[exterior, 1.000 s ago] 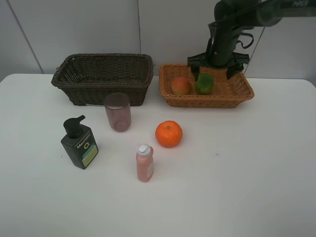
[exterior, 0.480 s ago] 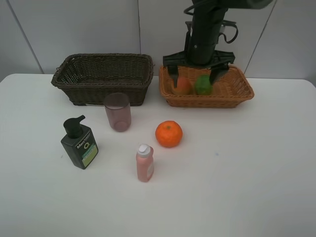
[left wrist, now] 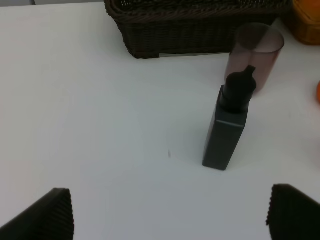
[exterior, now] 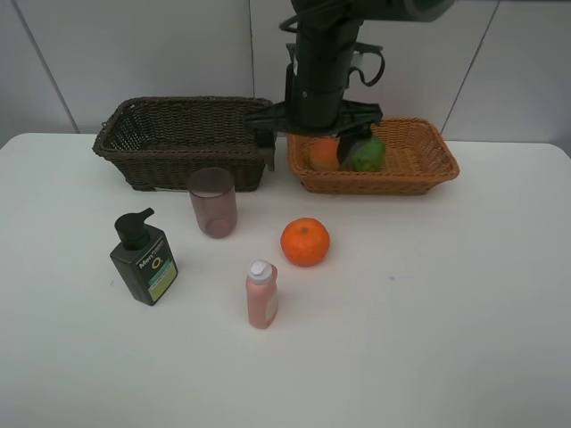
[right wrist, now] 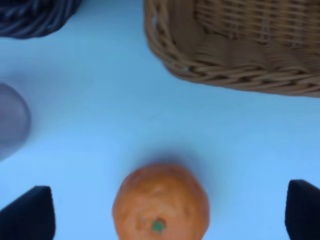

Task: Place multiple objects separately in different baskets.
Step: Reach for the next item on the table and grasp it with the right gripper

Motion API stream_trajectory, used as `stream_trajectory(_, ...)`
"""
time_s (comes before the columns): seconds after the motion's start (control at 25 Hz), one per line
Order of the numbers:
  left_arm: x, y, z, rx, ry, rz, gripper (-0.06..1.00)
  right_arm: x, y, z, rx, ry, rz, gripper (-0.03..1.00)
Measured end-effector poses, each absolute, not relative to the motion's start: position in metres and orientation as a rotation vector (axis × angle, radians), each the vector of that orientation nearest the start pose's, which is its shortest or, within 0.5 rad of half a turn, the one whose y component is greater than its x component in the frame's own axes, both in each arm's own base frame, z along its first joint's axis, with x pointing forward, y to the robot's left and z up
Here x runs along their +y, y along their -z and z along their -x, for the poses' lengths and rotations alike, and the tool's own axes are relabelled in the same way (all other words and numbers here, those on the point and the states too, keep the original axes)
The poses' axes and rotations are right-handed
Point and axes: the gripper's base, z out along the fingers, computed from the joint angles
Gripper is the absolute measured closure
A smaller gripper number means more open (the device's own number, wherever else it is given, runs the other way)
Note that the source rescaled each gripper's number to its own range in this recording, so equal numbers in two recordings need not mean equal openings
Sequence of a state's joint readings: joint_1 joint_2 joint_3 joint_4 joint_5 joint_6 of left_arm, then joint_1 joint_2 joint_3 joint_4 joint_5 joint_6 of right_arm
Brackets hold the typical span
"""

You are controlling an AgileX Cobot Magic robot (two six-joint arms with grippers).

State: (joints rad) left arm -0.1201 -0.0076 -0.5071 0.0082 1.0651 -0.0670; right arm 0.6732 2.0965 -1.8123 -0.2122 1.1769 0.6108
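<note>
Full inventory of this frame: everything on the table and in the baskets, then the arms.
table: 1, white, under everything
dark basket: 1, dark brown wicker, back left
light basket: 1, orange-tan wicker, back right
peach: 1, red-yellow, in light basket, partly hidden
green fruit: 1, green, in light basket, right of peach
orange: 1, orange, on table before light basket
cup: 1, translucent mauve, upright before dark basket
pump bottle: 1, dark green, front left
pink bottle: 1, pink, white cap, upright, front centre
right gripper: 1, black, open, between baskets
left gripper: 1, black, open, facing pump bottle
</note>
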Motion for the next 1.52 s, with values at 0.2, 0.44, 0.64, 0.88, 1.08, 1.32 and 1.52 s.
stream_trajectory(0.2,0.001,-0.279,0.007,2.035,0.108,-0.054,-0.06,0.272,-0.233,-0.353,2.839,0.036,0.157,-0.03)
stream_trajectory(0.44,0.001,-0.279,0.007,2.035,0.108,-0.054,-0.06,0.273,-0.221,-0.349,2.835,0.058,0.115,-0.03)
stream_trajectory(0.64,0.001,-0.279,0.007,2.035,0.108,-0.054,-0.06,0.266,-0.185,-0.339,2.872,0.072,0.084,-0.03)
stream_trajectory(0.88,0.001,-0.279,0.007,2.035,0.108,-0.054,-0.06,0.262,-0.166,-0.333,2.882,0.071,0.071,-0.03)
stream_trajectory(1.08,0.001,-0.279,0.007,2.035,0.108,-0.054,-0.06,0.256,-0.155,-0.331,2.888,0.084,0.079,-0.03)
stream_trajectory(1.32,0.001,-0.279,0.007,2.035,0.108,-0.054,-0.06,0.253,-0.143,-0.329,2.874,0.052,0.095,-0.03)
stream_trajectory(1.52,0.001,-0.279,0.007,2.035,0.108,-0.054,-0.06,0.254,-0.143,-0.330,2.859,0.029,0.098,-0.03)
